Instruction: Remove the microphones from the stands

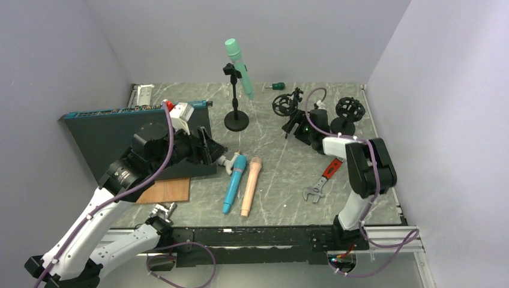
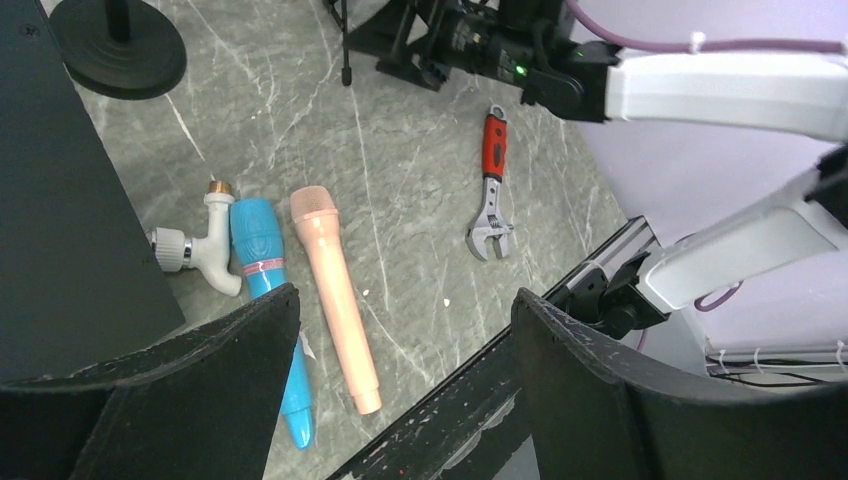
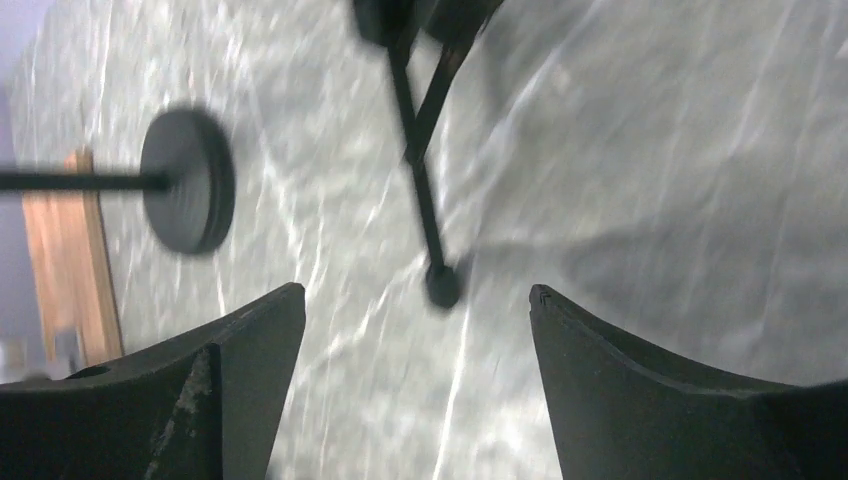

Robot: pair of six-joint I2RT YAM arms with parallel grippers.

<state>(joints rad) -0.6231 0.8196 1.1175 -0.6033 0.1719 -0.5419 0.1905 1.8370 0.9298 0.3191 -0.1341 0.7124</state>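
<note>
Green microphone [image 1: 239,66] stands clipped in its stand [image 1: 236,114] near the far edge of the desk [image 1: 276,180]; left end effector [image 2: 405,300] and right end effector [image 3: 418,295] (its view blurred) gape wide, empty.

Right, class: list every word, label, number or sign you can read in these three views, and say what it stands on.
No text can be read in any view.
Dark teal board: tiny pale marks along its top edge, too small to read.
Adjustable wrench: no lettering legible on its red handle.
Green microphone on the stand: no print visible.
Right wrist view: blurred, nothing readable.
</note>
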